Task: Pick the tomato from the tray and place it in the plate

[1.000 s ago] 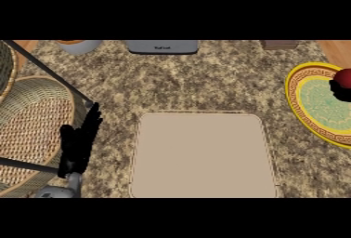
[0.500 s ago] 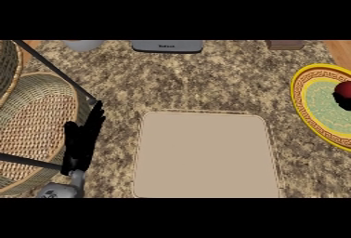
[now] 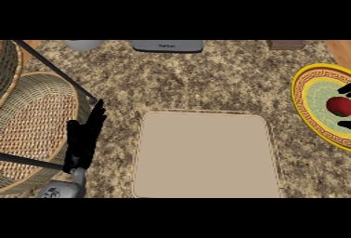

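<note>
View has shifted left — tomato (image 3: 339, 106) over plate (image 3: 310, 104), right hand (image 3: 345, 90) cut off, grip unclear.

tomato (image 3: 338, 106): red | plate (image 3: 308, 109): yellow rim, green centre, dark key pattern | tray (image 3: 205, 155): beige | counter (image 3: 205, 79): speckled brown granite | basket (image 3: 34, 125): tan woven

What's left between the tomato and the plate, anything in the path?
Nothing visible. The tomato is already over the plate, with the right hand open around it at the view's right edge. The tray sits apart, nearer the middle.
</note>
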Robot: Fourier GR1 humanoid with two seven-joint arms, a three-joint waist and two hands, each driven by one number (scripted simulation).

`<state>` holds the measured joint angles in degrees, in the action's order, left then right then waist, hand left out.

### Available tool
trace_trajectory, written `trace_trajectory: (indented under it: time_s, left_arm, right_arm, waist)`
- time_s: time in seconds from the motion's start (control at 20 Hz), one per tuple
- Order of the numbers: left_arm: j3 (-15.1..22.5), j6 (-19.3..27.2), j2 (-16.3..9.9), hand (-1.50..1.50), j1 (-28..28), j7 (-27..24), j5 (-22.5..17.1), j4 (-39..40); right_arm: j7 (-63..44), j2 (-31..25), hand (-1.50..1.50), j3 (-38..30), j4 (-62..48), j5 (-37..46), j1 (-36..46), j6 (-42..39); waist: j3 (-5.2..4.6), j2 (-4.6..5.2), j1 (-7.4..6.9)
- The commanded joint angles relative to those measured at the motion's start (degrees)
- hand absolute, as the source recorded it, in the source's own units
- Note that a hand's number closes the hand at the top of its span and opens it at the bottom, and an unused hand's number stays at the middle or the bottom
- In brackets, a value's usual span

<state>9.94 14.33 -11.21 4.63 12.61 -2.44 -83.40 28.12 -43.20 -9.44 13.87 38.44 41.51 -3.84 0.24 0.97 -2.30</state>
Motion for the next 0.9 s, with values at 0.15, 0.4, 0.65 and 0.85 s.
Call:
trace_trajectory:
  time_s: [0.15, 0.4, 0.65, 0.85]
  left_arm:
    - [-0.6, 0.5, 0.1, 0.0, -0.1, -0.7, 0.6, 1.8]
    - [-0.6, 0.1, 0.0, 0.0, -1.8, -1.4, 0.3, -0.1]
    - [-2.5, -1.7, -1.2, 0.0, -0.3, -1.1, -0.9, 2.1]
    - [0.3, 1.1, 0.7, 0.0, -1.8, -0.4, 2.0, -0.9]
  right_arm:
    - [12.5, 0.0, -1.5, -11.7, -1.6, -12.6, 1.9, -7.4]
    - [13.8, -5.5, -1.5, -19.1, -5.3, -20.2, 2.0, -19.0]
    - [14.6, -5.4, -1.5, -20.0, -6.9, -21.5, -0.3, -23.7]
    - [18.0, -3.4, -1.5, -20.2, -5.9, -21.9, -2.8, -23.2]
  waist:
    - [0.07, -0.21, 1.25]
    - [0.05, -0.19, 0.74]
    - [0.04, 0.03, 0.31]
    - [0.12, 0.01, -0.01]
